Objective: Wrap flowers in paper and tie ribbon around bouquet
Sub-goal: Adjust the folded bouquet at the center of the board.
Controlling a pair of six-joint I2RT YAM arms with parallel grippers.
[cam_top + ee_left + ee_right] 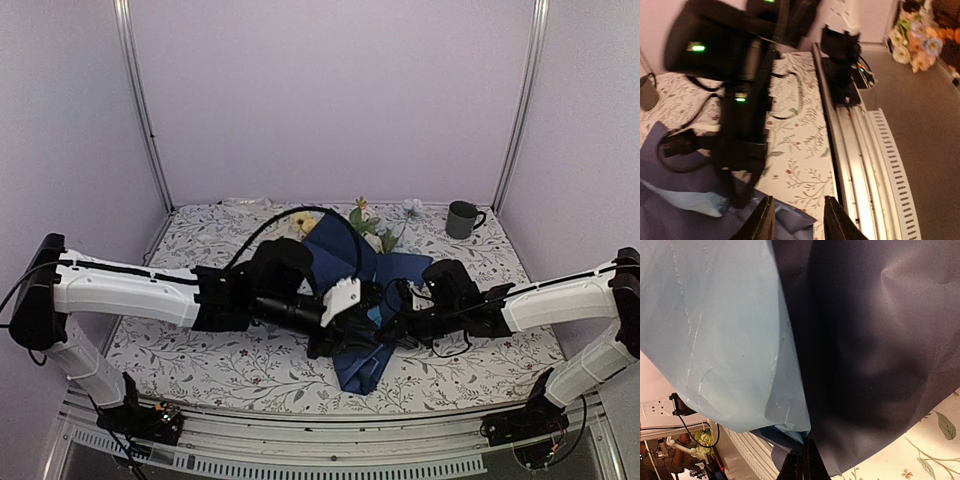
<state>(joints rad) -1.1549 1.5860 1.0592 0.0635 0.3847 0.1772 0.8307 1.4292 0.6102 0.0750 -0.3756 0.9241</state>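
"What lies on the flowery cloth (200,360)?"

"The paper (338,252), dark blue, in the middle; the flowers (366,226) poke out at its far end, yellow and white ones."

"And the arms?"

"The left arm (120,290) and the right arm (560,300) reach in from each side; their dark ends meet over the paper; a grey mug (461,219) stands well apart, far right."

1. The top view is bright and evenly lit from above. The arms throw only faint, soft shadows on the tablecloth (200,350), and the frame posts (140,100) splay apart toward the top.
2. The left wrist view is dim with a warm orange cast. The right arm (740,100) is smeared by motion blur, and its green lights (698,48) glow.
3. In the right wrist view the paper (865,340) sits very close and soft-focused. Its light-blue layer is bright, and its navy side is dark with a dull sheen.
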